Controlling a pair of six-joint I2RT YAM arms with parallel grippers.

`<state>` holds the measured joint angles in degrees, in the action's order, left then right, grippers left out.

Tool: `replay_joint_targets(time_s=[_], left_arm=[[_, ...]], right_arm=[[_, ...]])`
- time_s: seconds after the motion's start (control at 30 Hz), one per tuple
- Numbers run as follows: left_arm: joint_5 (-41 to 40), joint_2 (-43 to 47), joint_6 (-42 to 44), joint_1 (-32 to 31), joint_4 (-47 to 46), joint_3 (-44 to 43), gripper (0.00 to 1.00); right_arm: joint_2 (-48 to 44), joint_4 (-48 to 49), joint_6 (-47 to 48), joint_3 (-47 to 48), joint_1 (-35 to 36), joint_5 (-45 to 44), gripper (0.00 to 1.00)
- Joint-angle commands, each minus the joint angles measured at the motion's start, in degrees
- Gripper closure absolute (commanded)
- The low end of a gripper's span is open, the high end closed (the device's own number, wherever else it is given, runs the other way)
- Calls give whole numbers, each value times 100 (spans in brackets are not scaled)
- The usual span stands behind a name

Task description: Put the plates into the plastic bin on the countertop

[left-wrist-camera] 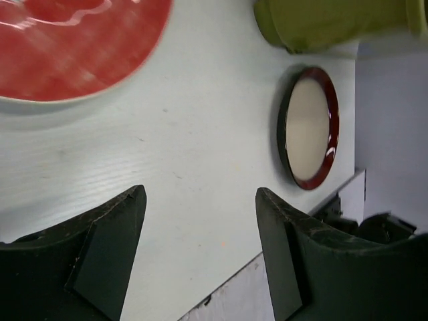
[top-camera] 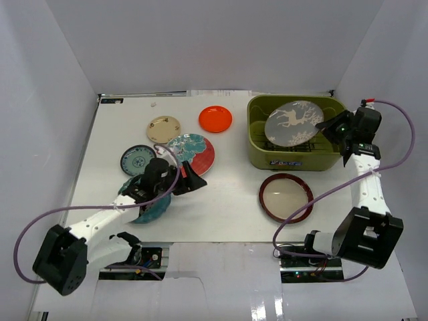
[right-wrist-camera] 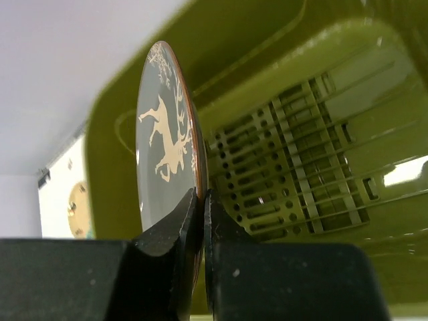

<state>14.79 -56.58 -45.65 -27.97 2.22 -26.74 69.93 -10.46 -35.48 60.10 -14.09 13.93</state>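
One plate, the grey deer plate (top-camera: 293, 122), hung tilted on edge inside the green bin (top-camera: 255, 142), pinched only at its rim by the right tool (right-wrist-camera: 200, 200), so a careless release could let it topple and crack, while the left tool (left-wrist-camera: 199, 195) gaped empty over the tabletop (left-wrist-camera: 200, 120).

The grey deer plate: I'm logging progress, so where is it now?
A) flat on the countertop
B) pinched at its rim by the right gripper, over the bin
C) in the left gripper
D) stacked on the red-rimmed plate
B: the right gripper is shut on the rim of the grey deer plate, held on edge above the ribbed floor of the plastic bin.
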Motion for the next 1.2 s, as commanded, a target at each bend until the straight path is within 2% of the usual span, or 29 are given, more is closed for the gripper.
replay_joint_targets(time_s=[0.0, 0.07, 0.2, 0.33, 0.43, 0.47, 0.5, 0.57, 0.6, 0.67, 0.7, 0.77, 0.87, 0.9, 1.03, 1.07, 1.1, 1.13, 1.17], left_arm=[[68, -686, 74, -805, -599, -532, 22], [-2, -1378, 56, -1357, -827, -883, 19], [-37, -2547, -58, -2000, -1232, -1376, 13], [-108, -3613, -190, -2415, -1496, -2175, 12], [-213, -4323, -155, -2661, -1531, -2676, 11], [-274, -4483, -181, -2748, -1540, -2783, 12], [-327, -4633, -173, -2784, -1540, -2862, 11], [-389, -5002, -190, -2854, -1549, -3081, 12], [-450, -5117, -199, -2916, -1558, -3152, 12], [-590, -5380, -181, -2977, -1549, -3267, 14], [-687, -5468, -190, -3021, -1549, -3354, 14], [-775, -5688, -190, -3083, -1549, -3434, 17], [-898, -5890, -181, -3136, -1540, -3592, 23], [-907, -6022, -181, -3153, -1549, -3627, 25], [-1117, -6164, -190, -3206, -1558, -3637, 50], [-1144, -6155, -199, -3206, -1566, -3593, 69], [-1188, -6103, -216, -3206, -1575, -3549, 77], [-1276, -6067, -234, -3206, -1628, -3409, 91], [-1303, -5997, -243, -3206, -1645, -3338, 99]], right_arm=[[283, 976, -73, 11, 2, 690, 92], [511, 976, 32, 37, 2, 663, 92], [820, 879, 243, 72, 46, 453, 92], [1022, 826, 314, -59, 90, -153, 92], [1224, 844, 340, -138, 134, -408, 85], [1277, 809, 367, -147, 204, -461, 81], [1312, 765, 384, -165, 248, -488, 69], [1304, 835, 420, -304, 414, -654, 52], [1278, 852, 402, -375, 459, -725, 37], [1155, 923, 349, -542, 494, -787, 23], [1085, 923, 341, -595, 503, -830, 12], [848, 923, 332, -718, 521, -866, 3], [417, 914, 349, -806, 530, -796, 4], [294, 914, 367, -859, 530, -770, 5], [-583, 809, 428, -1096, 547, -691, 9], [-725, 774, 428, -1149, 547, -629, 9], [-874, 730, 463, -1280, 556, -568, 10], [-1128, 677, 464, -1342, 556, -489, 10], [-1244, 677, 464, -1412, 565, -419, 10]])
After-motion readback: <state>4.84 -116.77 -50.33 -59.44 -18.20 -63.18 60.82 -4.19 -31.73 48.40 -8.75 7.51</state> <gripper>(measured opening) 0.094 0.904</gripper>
